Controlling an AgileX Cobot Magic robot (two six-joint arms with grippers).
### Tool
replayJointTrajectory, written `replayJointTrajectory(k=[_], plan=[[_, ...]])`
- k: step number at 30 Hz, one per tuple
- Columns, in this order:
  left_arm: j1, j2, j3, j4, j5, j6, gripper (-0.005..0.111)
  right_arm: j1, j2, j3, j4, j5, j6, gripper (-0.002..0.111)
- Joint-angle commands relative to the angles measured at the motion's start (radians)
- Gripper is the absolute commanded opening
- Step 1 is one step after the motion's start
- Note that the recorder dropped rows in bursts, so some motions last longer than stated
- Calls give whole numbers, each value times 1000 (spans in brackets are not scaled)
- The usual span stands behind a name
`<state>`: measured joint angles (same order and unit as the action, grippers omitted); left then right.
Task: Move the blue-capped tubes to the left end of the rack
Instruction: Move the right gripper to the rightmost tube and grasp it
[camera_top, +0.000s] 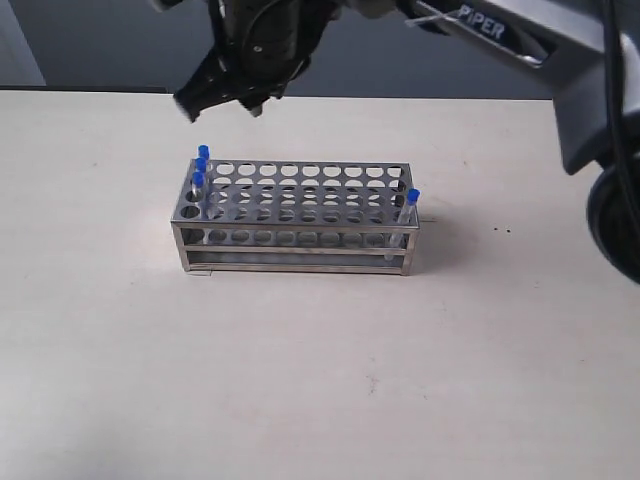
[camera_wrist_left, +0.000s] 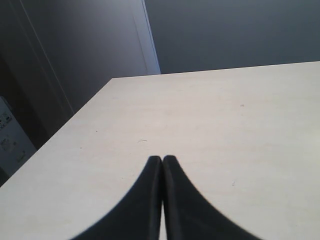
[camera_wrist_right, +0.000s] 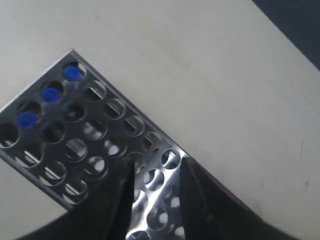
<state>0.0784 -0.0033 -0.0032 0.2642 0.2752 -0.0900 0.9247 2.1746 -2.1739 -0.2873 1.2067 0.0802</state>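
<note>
The steel rack (camera_top: 300, 247) stands in the middle of the table. Three blue-capped tubes (camera_top: 201, 165) stand in a row in its left end holes. A single blue-capped tube (camera_top: 411, 205) stands at the front right corner. My right gripper (camera_top: 222, 103) hangs above and behind the rack's left end, open and holding nothing. In the right wrist view the rack (camera_wrist_right: 95, 110) lies below the open right gripper (camera_wrist_right: 157, 165), with the three blue caps (camera_wrist_right: 50, 94) off to one side. The left gripper (camera_wrist_left: 162, 159) is shut over bare table, with nothing between its fingers.
The pale table (camera_top: 320, 380) stretches wide on all sides of the rack. The right arm's dark body (camera_top: 590, 90) reaches in from the upper right. In the left wrist view the table's edge (camera_wrist_left: 90, 107) runs beside a dark wall.
</note>
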Motion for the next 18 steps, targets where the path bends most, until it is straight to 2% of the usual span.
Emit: replayJointTrajectory(k=[1,13,18], plan=[[-3,3,3,-1,-13,-6,0,-97,-61,78,54,14,19,31],[-3,3,3,-1,-13,-6,0,-207,-277,516,72,14,26,31],[-3,3,3,-1,-13,-6,0,-216,-303,592,114,-5,28,31]])
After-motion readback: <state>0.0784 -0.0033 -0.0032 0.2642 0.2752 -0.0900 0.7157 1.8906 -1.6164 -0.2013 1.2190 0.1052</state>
